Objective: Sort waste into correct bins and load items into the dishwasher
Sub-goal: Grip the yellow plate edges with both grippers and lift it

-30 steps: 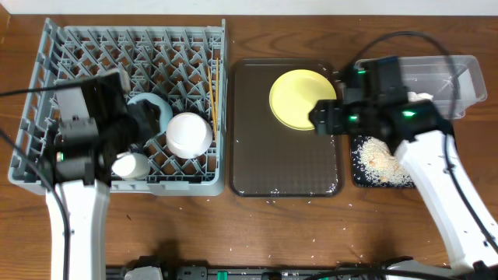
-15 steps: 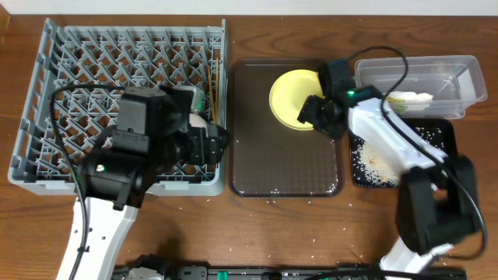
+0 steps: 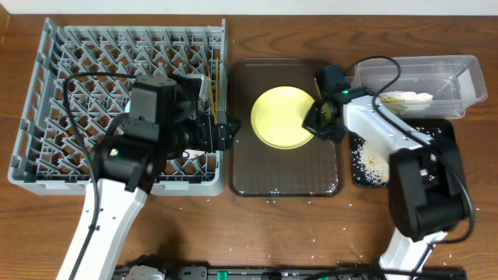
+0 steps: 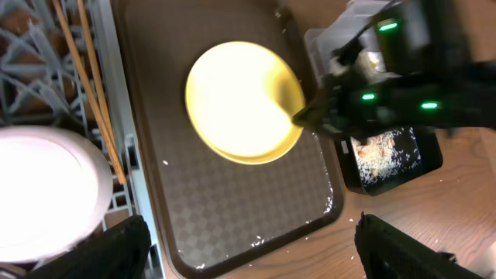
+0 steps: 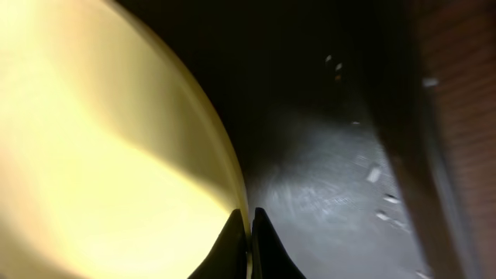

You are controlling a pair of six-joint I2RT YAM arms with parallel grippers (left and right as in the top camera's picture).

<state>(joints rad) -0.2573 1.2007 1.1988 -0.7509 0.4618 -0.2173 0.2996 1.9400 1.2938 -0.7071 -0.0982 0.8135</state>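
Right gripper (image 3: 320, 119) pinching the round yellow plate's (image 3: 280, 118) rim; left gripper (image 3: 219, 131) wide, empty; lift level, clearing the dark brown rectangular tray's (image 3: 284, 177) lip.

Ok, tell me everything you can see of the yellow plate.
The plate is round, plain yellow and smooth with a low raised rim. It looks like glossy plastic or glazed ceramic. It is face up and nothing shows on it. It sits over the upper half of the brown tray, inside its edges. The right gripper has its jaws pinched on the plate's right rim. I cannot tell whether the plate lies fully flat or is tipped up a little on that side.
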